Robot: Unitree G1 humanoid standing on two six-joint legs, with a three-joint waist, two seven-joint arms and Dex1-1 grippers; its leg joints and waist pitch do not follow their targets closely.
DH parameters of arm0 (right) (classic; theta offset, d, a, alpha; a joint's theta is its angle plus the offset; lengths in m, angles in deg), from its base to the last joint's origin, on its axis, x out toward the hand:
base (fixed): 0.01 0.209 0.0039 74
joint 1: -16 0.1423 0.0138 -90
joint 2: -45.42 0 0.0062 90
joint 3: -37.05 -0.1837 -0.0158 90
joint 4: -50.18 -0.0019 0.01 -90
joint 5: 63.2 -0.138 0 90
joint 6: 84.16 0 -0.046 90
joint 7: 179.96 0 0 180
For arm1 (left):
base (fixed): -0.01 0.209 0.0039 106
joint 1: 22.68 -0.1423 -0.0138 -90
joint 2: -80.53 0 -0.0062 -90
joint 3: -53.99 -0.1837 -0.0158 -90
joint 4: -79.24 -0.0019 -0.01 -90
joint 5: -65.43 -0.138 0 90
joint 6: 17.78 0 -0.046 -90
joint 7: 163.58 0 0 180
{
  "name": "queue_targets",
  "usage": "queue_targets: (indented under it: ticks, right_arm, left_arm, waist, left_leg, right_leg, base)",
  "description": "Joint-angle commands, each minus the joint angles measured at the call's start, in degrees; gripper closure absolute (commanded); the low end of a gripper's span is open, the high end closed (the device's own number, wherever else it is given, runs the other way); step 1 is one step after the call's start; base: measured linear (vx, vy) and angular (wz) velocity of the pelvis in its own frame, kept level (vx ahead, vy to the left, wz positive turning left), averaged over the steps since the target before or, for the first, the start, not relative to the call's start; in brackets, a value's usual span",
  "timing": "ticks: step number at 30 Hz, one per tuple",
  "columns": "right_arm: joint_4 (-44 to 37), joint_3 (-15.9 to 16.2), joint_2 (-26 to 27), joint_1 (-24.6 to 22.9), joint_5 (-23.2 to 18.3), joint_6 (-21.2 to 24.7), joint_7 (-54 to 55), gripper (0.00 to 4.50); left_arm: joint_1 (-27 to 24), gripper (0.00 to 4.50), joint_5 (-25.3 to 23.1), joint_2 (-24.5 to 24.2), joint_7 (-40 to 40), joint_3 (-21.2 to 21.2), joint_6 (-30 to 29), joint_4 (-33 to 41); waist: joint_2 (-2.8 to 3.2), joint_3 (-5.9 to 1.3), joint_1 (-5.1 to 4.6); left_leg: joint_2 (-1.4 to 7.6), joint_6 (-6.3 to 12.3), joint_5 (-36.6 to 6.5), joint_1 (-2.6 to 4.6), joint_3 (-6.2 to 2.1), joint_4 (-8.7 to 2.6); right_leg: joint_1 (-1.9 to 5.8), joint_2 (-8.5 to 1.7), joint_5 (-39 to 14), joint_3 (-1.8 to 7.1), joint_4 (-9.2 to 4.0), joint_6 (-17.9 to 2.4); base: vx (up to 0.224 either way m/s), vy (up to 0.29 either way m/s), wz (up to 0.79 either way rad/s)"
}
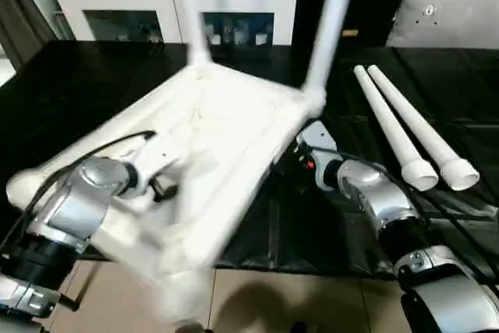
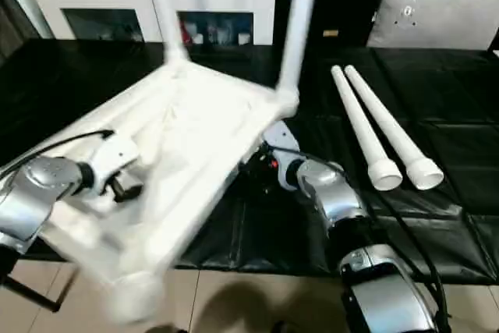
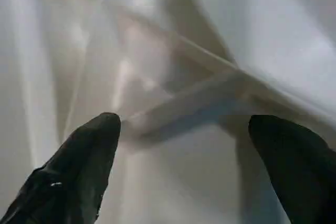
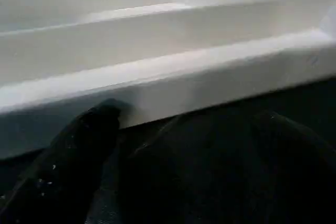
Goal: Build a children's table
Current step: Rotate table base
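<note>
Two white legs already stand up from the far corners of the children's table, which lies upside down and tilted on the black surface, its near end hanging out past the surface's front edge over the tiled floor. The ribbed underside faces upward. Two more loose legs lie side by side on the black surface to the right, well apart from the tabletop, their flared ends toward the robot.

The left gripper hangs over the ribbed underside with its jaws wide — nothing sits between the black fingers. The right gripper is at the tabletop's right-hand rim, low against the black surface; its jaws are spread wide too, one finger just beside the white edge, and I cannot tell whether it touches.

Behind the black surface stands a white cabinet with dark glass compartments — a pale cushion sits to the far right.
</note>
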Motion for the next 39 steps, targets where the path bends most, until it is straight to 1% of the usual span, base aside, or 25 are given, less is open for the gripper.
queue_targets:
  ticks: [1, 4, 10, 13, 15, 16, 17, 18, 19, 21, 23, 24, 25, 28, 29, 30, 31, 32, 33, 34, 35, 36, 37, 38, 39]
  right_arm:
    - [-0.12, 0.02, 0.95, 0.65, -0.16, -0.79, 0.27, 0.00]
    - [1.21, -0.86, 0.93, 1.44, 0.38, -2.10, 1.23, 0.00]
    - [3.10, -2.37, 0.33, 2.95, 0.57, -3.28, 2.53, 0.00]
    - [4.32, -3.87, -1.02, 4.95, 0.49, -4.17, 5.06, 0.00]
    - [4.40, -3.95, -1.19, 5.07, 0.53, -4.31, 5.20, 0.00]
    - [4.27, -4.00, -1.65, 5.16, 0.82, -4.74, 5.53, 0.00]
    - [4.31, -4.07, -1.81, 5.23, 0.96, -4.97, 5.67, 0.00]
    - [4.35, -4.14, -1.99, 5.31, 1.10, -5.21, 5.81, 0.00]
    - [4.19, -4.42, -2.54, 5.47, 1.18, -5.69, 5.91, 0.00]
    - [2.29, -5.30, -3.79, 5.21, 0.79, -5.80, 5.77, 0.00]
    - [1.70, -5.46, -4.07, 5.04, 0.70, -5.82, 5.70, 0.00]
    - [0.72, -5.73, -4.52, 4.76, 0.56, -5.85, 5.58, 0.00]
    - [-0.46, -6.03, -5.00, 4.34, 0.43, -5.87, 5.52, 0.00]
    - [-4.95, -6.88, -6.60, 2.54, 0.12, -4.95, 5.45, 0.00]
    - [-4.95, -6.88, -6.60, 2.54, 0.12, -4.95, 5.45, 0.00]
    - [-6.51, -7.13, -7.20, 1.90, -0.08, -4.57, 5.44, 0.00]
    - [-10.99, -7.68, -8.62, -0.40, -0.39, -3.74, 5.57, 0.00]
    - [-13.37, -7.92, -9.23, -1.72, -0.52, -3.34, 5.64, 0.00]
    - [-13.37, -7.92, -9.23, -1.72, -0.52, -3.34, 5.64, 0.00]
    - [-15.28, -8.21, -9.65, -2.80, -0.66, -2.75, 5.66, 0.00]
    - [-17.15, -8.63, -9.92, -3.86, -0.95, -1.95, 5.74, 0.00]
    - [-18.87, -9.08, -10.08, -4.79, -1.17, -1.18, 5.94, 0.00]
    - [-20.83, -9.56, -10.17, -5.89, -1.51, -0.26, 6.12, 0.00]
    - [-22.71, -10.04, -10.15, -6.88, -2.00, 0.55, 6.19, 0.00]
    - [-23.89, -10.31, -10.12, -7.49, -2.38, 1.09, 6.21, 0.00]
  left_arm:
    - [-0.89, 0.10, 2.31, 1.19, 3.54, -2.93, 0.38, 0.61]
    - [-0.84, 0.10, 3.49, 1.48, 5.49, -2.88, 0.33, 2.04]
    - [-0.04, 0.10, 5.91, 2.62, 8.13, -2.97, 0.91, 3.36]
    - [2.84, 0.10, 6.64, 6.59, 7.81, -2.91, 3.78, 0.08]
    - [3.33, 0.10, 6.28, 7.16, 7.47, -2.87, 4.65, -0.89]
    - [4.34, 0.10, 6.15, 8.53, 6.44, -2.46, 5.49, -2.67]
    - [4.72, 0.10, 6.15, 9.07, 6.07, -2.27, 5.78, -3.28]
    - [5.13, 0.10, 6.16, 9.64, 5.67, -2.06, 6.09, -3.94]
    - [6.34, 0.10, 5.99, 11.09, 4.20, -1.73, 6.51, -5.95]
    - [8.76, 0.10, 4.90, 13.57, 1.25, -1.88, 8.51, -10.87]
    - [9.22, 0.10, 4.59, 13.98, 0.75, -1.99, 9.05, -11.91]
    - [9.99, 0.10, 4.07, 14.67, -0.08, -2.18, 9.96, -13.66]
    - [10.85, 0.10, 3.50, 15.46, -0.94, -2.34, 11.28, -15.87]
    - [13.72, 0.10, 1.63, 17.93, -5.49, -2.60, 15.14, -22.64]
    - [13.72, 0.10, 1.63, 17.93, -5.49, -2.60, 15.14, -22.64]
    - [14.90, 0.10, 0.98, 18.88, -7.36, -2.63, 16.63, -25.36]
    - [18.35, 0.10, -0.58, 21.81, -15.01, -2.11, 21.25, -32.98]
    - [20.08, 0.10, -1.17, 23.37, -19.51, -1.56, 23.88, -37.00]
    - [20.08, 0.10, -1.17, 23.37, -19.51, -1.56, 23.88, -37.00]
    - [21.09, 0.10, -0.81, 24.63, -22.05, -0.66, 25.56, -39.49]
    - [21.72, 0.10, -0.71, 25.50, -24.30, -0.15, 26.86, -41.16]
    - [22.34, 0.10, -1.11, 26.06, -26.05, -0.12, 28.08, -42.79]
    - [22.61, 0.10, -1.21, 26.55, -27.25, 0.09, 29.50, -43.66]
    - [22.73, 0.10, -0.30, 27.17, -27.78, 1.23, 30.30, -43.84]
    - [22.76, 0.10, 0.57, 27.60, -27.69, 2.19, 30.64, -43.81]
  waist:
    - [0.30, -3.10, -0.29]
    - [0.01, -3.09, -0.52]
    - [0.09, -3.24, -0.64]
    - [0.23, -3.55, -0.53]
    - [0.09, -3.58, -0.47]
    - [0.08, -3.85, -0.43]
    - [0.10, -4.02, -0.32]
    - [-0.05, -3.95, -0.42]
    - [0.07, -4.12, -0.35]
    - [-0.11, -4.51, -0.13]
    - [-0.15, -4.53, 0.26]
    - [-0.31, -4.32, 0.09]
    - [-0.27, -4.46, 0.26]
    - [-0.56, -4.13, 0.18]
    - [-0.55, -4.38, 0.35]
    - [-0.64, -4.29, 0.29]
    - [-0.48, -4.07, 0.26]
    - [-0.50, -4.34, 0.61]
    - [-0.70, -4.34, 0.62]
    - [-0.75, -4.42, 0.64]
    - [-0.50, -4.54, 0.67]
    - [-0.78, -4.63, 0.62]
    - [-0.72, -4.62, 0.54]
    - [-0.72, -4.81, 0.63]
    - [-0.78, -4.98, 0.65]
  left_leg:
    - [0.10, 1.04, -23.40, 0.56, 0.14, -4.86]
    - [-0.02, 1.06, -23.80, 0.81, 0.12, -4.76]
    - [-0.04, 1.15, -23.60, 0.82, 0.10, -4.70]
    - [-0.06, 1.14, -22.47, 0.90, 0.29, -4.54]
    - [-0.08, 1.30, -22.05, 0.73, 0.35, -4.56]
    - [-0.07, 1.46, -20.74, 0.19, 0.28, -4.64]
    - [-0.03, 1.49, -20.13, 0.39, 0.35, -4.51]
    - [-0.11, 1.70, -19.79, 0.30, 0.50, -4.50]
    - [-0.12, 1.64, -19.13, 0.26, 0.47, -4.42]
    - [-0.19, 2.22, -15.52, -0.06, 0.71, -4.23]
    - [0.03, 2.68, -13.98, -0.24, 0.72, -4.25]
    - [-0.19, 2.99, -14.35, -0.26, 0.88, -4.23]
    - [-0.13, 2.89, -14.49, -0.07, 0.81, -4.16]
    - [-0.66, 3.43, -14.70, -0.26, 1.11, -4.03]
    - [-0.50, 3.22, -14.82, -0.12, 0.91, -4.01]
    - [-0.68, 3.38, -14.81, -0.19, 0.97, -3.96]
    - [-1.13, 3.59, -15.04, -0.07, 1.22, -3.70]
    - [-1.11, 3.56, -15.27, 0.33, 1.13, -3.51]
    - [-1.26, 3.83, -14.96, 0.10, 1.27, -3.48]
    - [-1.22, 4.07, -13.85, -0.62, 0.98, -3.67]
    - [-1.06, 3.93, -13.92, -0.50, 0.91, -3.68]
    - [-1.12, 4.29, -13.44, -0.59, 0.97, -3.49]
    - [-1.11, 4.74, -12.97, -0.72, 0.94, -3.50]
    - [-1.00, 4.90, -12.66, -0.62, 0.89, -3.50]
    - [-0.75, 5.45, -11.18, -0.91, 0.76, -3.59]
  right_leg:
    - [3.26, -2.54, -31.70, 1.80, -4.83, -6.05]
    - [3.17, -2.44, -34.70, 1.52, -5.29, -4.68]
    - [3.12, -2.35, -35.00, 1.38, -5.30, -4.56]
    - [3.11, -2.23, -32.97, 1.48, -5.21, -5.34]
    - [3.24, -2.22, -32.21, 1.50, -5.11, -5.56]
    - [3.75, -2.30, -30.40, 1.55, -4.71, -5.72]
    - [3.65, -2.43, -29.43, 1.67, -4.62, -6.11]
    - [3.62, -2.27, -29.12, 1.68, -4.73, -6.30]
    - [3.79, -2.36, -28.29, 1.71, -4.50, -6.60]
    - [4.05, -2.11, -23.79, 1.90, -4.08, -7.62]
    - [4.20, -2.17, -21.10, 1.97, -3.65, -8.61]
    - [4.09, -1.84, -21.88, 1.85, -4.02, -8.23]
    - [4.20, -2.07, -22.48, 1.85, -3.94, -8.15]
    - [4.17, -1.58, -25.67, 1.54, -4.85, -5.77]
    - [4.26, -1.96, -26.92, 1.52, -4.67, -5.16]
    - [4.16, -1.78, -27.73, 1.38, -4.98, -4.60]
    - [3.88, -1.29, -29.66, 1.14, -5.74, -3.03]
    - [3.80, -1.19, -30.08, 0.99, -5.74, -1.94]
    - [3.85, -1.00, -30.19, 0.88, -5.97, -1.34]
    - [4.43, -1.17, -29.68, 0.64, -5.83, -0.91]
    - [4.31, -1.25, -29.83, 0.50, -5.75, -0.69]
    - [4.26, -1.25, -29.53, 0.40, -5.98, -0.64]
    - [4.31, -1.14, -29.12, 0.32, -6.10, -0.68]
    - [4.31, -1.30, -28.47, 0.39, -5.98, -0.99]
    - [4.61, -1.44, -25.35, 0.62, -5.50, -2.25]
  base:
    - [0.000, 0.000, 0.00]
    - [0.000, 0.000, 0.00]
    - [0.000, 0.000, 0.00]
    - [0.000, 0.000, 0.00]
    - [0.000, 0.000, 0.00]
    - [0.000, 0.000, 0.00]
    - [0.000, 0.000, 0.00]
    - [0.000, 0.000, 0.00]
    - [0.000, 0.000, 0.00]
    - [0.000, 0.000, 0.00]
    - [0.000, 0.000, 0.00]
    - [0.000, 0.000, 0.00]
    - [0.000, 0.000, 0.00]
    - [0.000, 0.000, 0.00]
    - [0.000, 0.000, 0.00]
    - [0.000, 0.000, 0.00]
    - [0.000, 0.000, 0.00]
    - [0.000, 0.000, 0.00]
    - [0.000, 0.000, 0.00]
    - [0.000, 0.000, 0.00]
    - [0.000, 0.000, 0.00]
    - [0.000, 0.000, 0.00]
    - [0.000, 0.000, 0.00]
    - [0.000, 0.000, 0.00]
    - [0.000, 0.000, 0.00]
